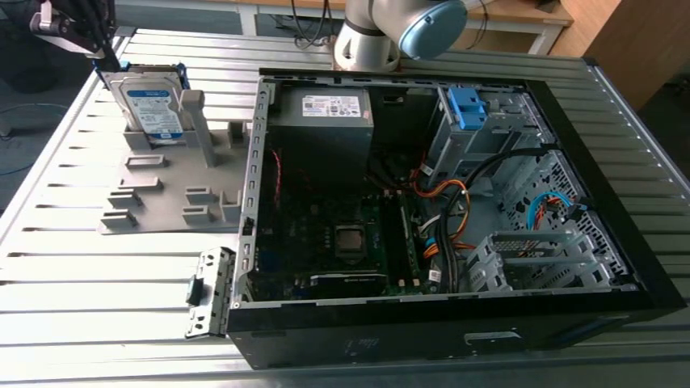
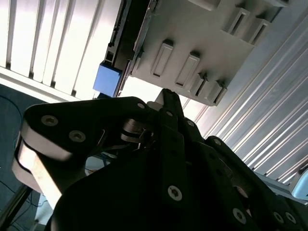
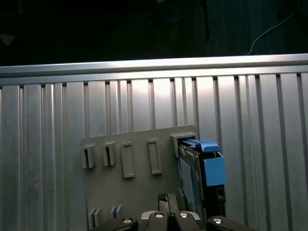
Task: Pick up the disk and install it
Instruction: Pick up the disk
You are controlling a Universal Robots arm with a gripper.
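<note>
Hovering gripper [image 1: 109, 53] is seen with fingers [image 3: 162, 202] pressed together, nothing held. Disk [image 1: 151, 105] is stood upright in holder [image 1: 161, 190], just below and beside the fingertips. If lowered unopened or off-centre, the disk's top edge could be struck and the disk tipped or jammed.

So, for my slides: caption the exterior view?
Gripper at the upright disk in its grey holder, beside the open computer case.

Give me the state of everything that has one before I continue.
Disk: standing upright in the grey holder, not gripped.
End effector: shut, empty, close to the disk's top.
Computer case: open, insides exposed.
</note>
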